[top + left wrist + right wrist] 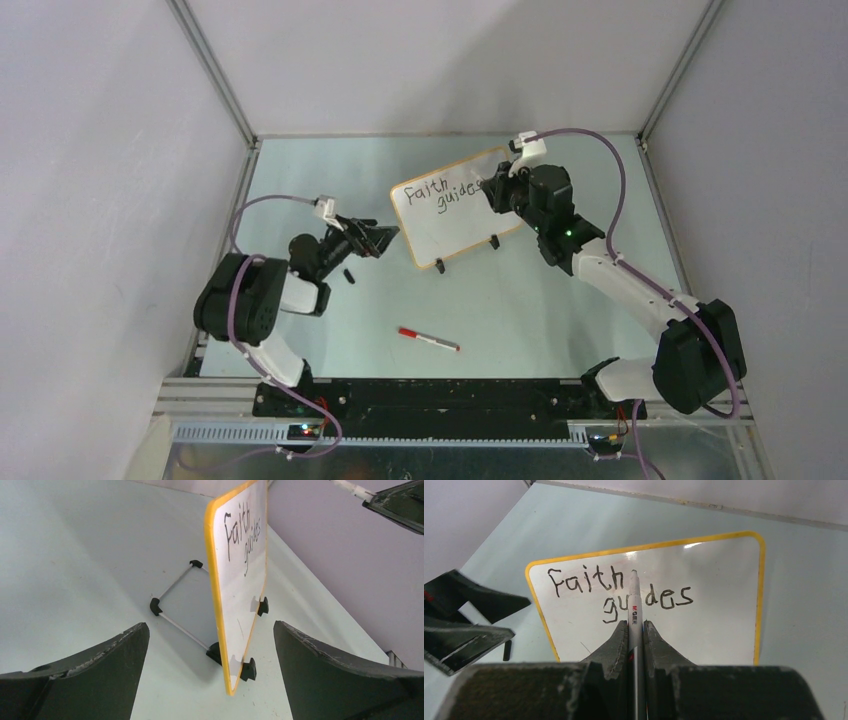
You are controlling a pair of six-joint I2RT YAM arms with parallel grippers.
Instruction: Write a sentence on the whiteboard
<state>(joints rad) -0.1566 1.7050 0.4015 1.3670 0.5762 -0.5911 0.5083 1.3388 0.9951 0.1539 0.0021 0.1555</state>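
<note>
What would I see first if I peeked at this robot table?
The whiteboard standing mid-table, with black lettering reading "faith guides". The right gripper pinches a marker pointed at it, and the left gripper gapes open beside it. A red-ended pen lies nearer the arms.

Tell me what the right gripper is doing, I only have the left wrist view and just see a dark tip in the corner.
Observer: The right gripper is shut on a pen that is pointed at the whiteboard.
Operator: Anything lying loose out of my sight?
Observer: A red-capped marker lies on the table between the two arms.
Operator: And close to my left gripper?
Observer: A small black piece lies on the table beside the left gripper.
</note>
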